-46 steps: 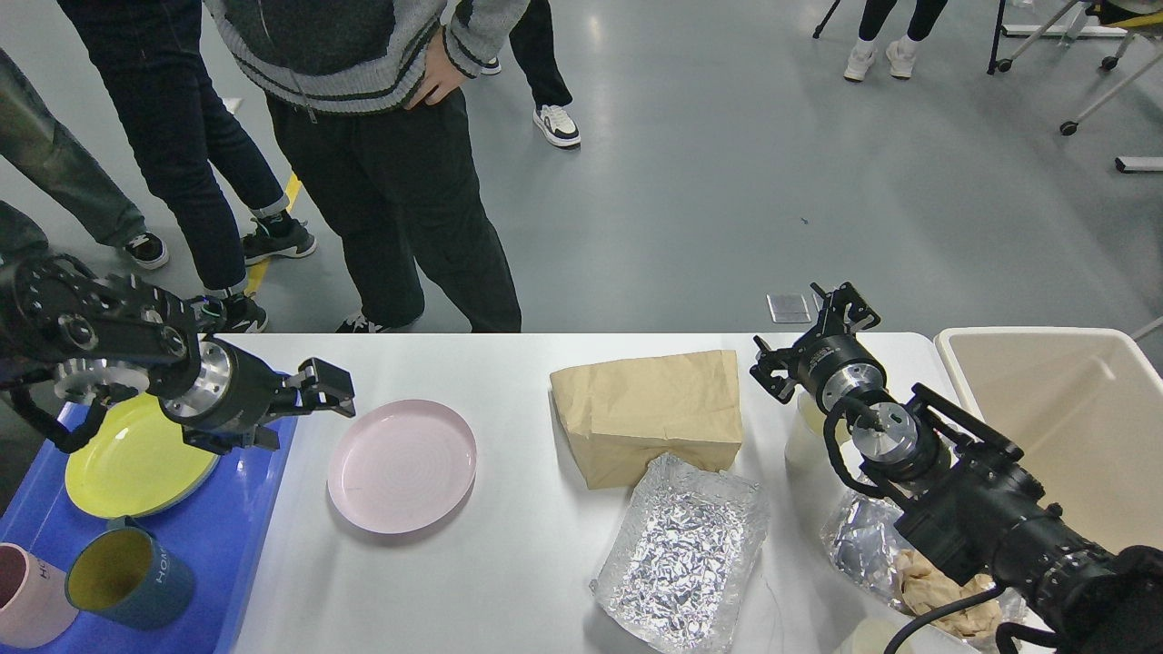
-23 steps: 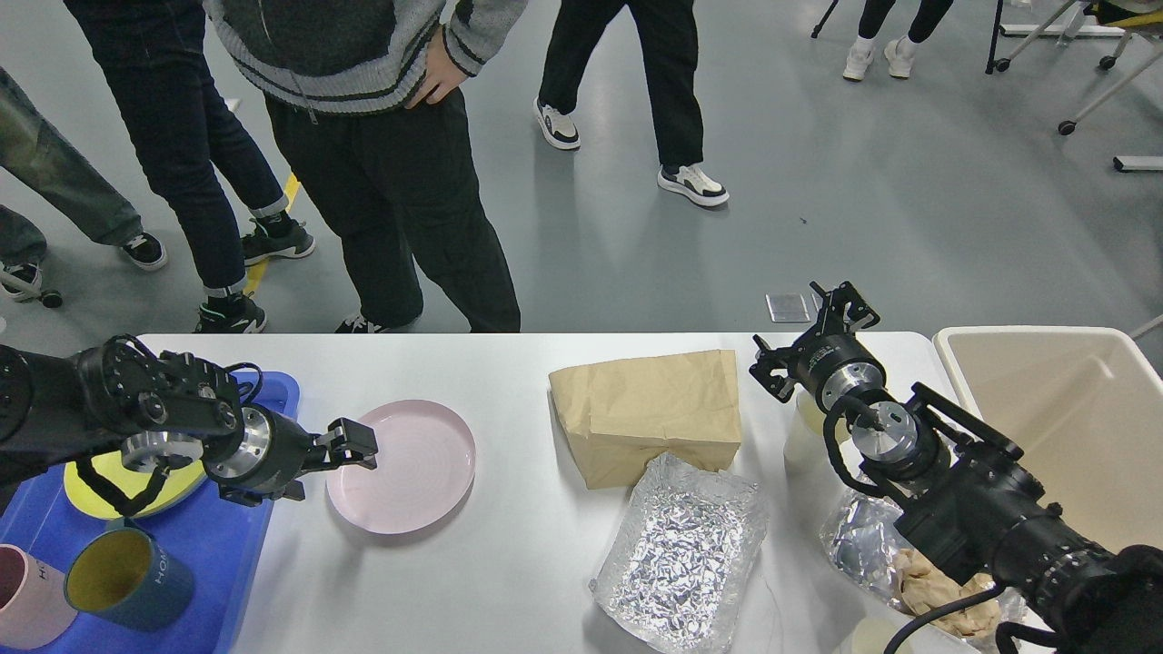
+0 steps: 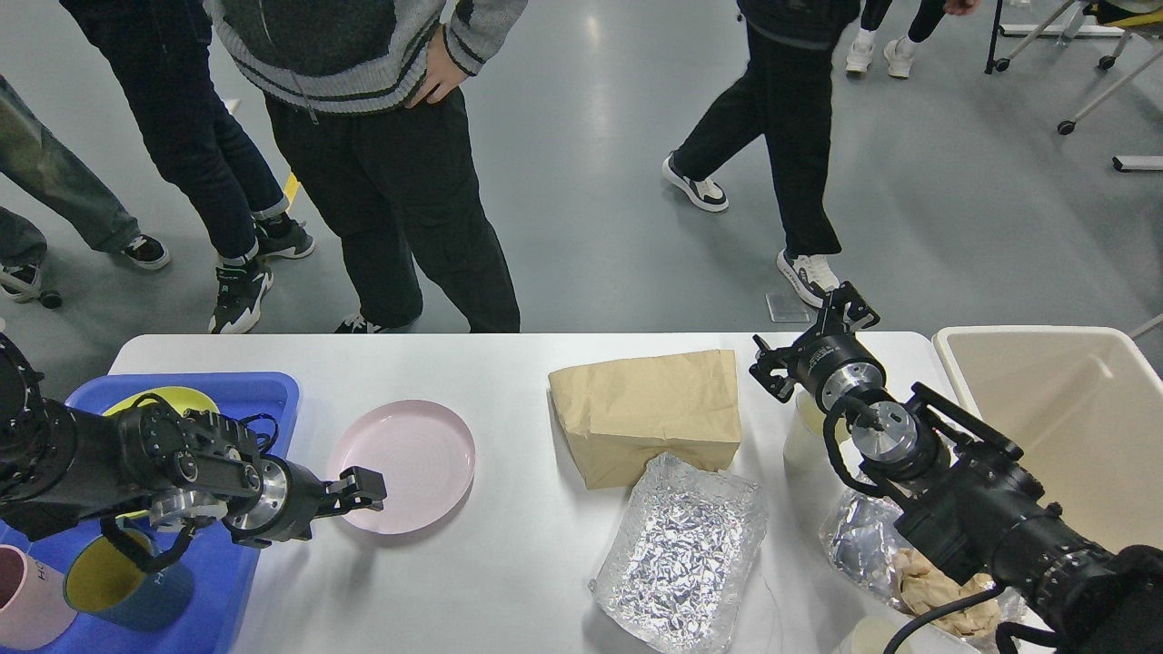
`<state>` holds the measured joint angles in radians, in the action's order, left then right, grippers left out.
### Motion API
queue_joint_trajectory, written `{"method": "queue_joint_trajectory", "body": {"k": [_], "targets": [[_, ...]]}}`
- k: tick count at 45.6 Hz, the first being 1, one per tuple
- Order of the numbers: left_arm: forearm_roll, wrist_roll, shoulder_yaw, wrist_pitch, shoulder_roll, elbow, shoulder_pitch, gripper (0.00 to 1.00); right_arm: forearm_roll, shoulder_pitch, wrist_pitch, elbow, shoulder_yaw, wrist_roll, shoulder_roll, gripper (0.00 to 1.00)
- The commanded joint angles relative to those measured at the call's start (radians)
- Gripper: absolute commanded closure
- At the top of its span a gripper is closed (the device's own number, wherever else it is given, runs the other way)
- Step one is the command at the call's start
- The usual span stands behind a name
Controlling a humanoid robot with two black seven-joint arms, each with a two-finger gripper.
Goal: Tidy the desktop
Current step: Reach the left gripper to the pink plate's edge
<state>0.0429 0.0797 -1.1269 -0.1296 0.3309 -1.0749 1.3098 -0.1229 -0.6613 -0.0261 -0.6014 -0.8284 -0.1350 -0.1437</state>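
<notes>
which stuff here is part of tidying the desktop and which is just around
Part of the job:
desktop
pink plate, with the left gripper at its near-left rim
paper bag
silvery plastic bag
blue tray
beige bin

Just around:
people's legs
right gripper, idle over the desktop's far right

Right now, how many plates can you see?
2. A pink plate lies on the white desktop, with the left gripper at its near-left rim. A yellow plate sits in the blue tray, mostly hidden behind the left arm; more could be hidden.
</notes>
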Motion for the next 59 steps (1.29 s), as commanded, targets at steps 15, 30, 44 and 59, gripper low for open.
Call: {"method": "queue_joint_trajectory", "body": {"k": [15,30,44,59], "targets": [[0.000,0.000,-0.002,0.082,-0.015,0.016,-0.035,0.29,0.000,0.000,0.000,0.000,0.000,0.000,-0.001,0.00],[-0.005,0.000,-0.008,0.073,-0.015,0.010,-0.038,0.61,0.000,0.000,0.000,0.000,0.000,0.000,0.001,0.00],[-0.005,0.000,-0.008,0.073,-0.015,0.010,-0.040,0.74,0.000,0.000,0.000,0.000,0.002,0.000,-0.001,0.00],[-0.006,0.000,-0.013,0.073,-0.016,0.001,-0.041,0.89,0.000,0.000,0.000,0.000,0.000,0.000,0.001,0.00]]}}
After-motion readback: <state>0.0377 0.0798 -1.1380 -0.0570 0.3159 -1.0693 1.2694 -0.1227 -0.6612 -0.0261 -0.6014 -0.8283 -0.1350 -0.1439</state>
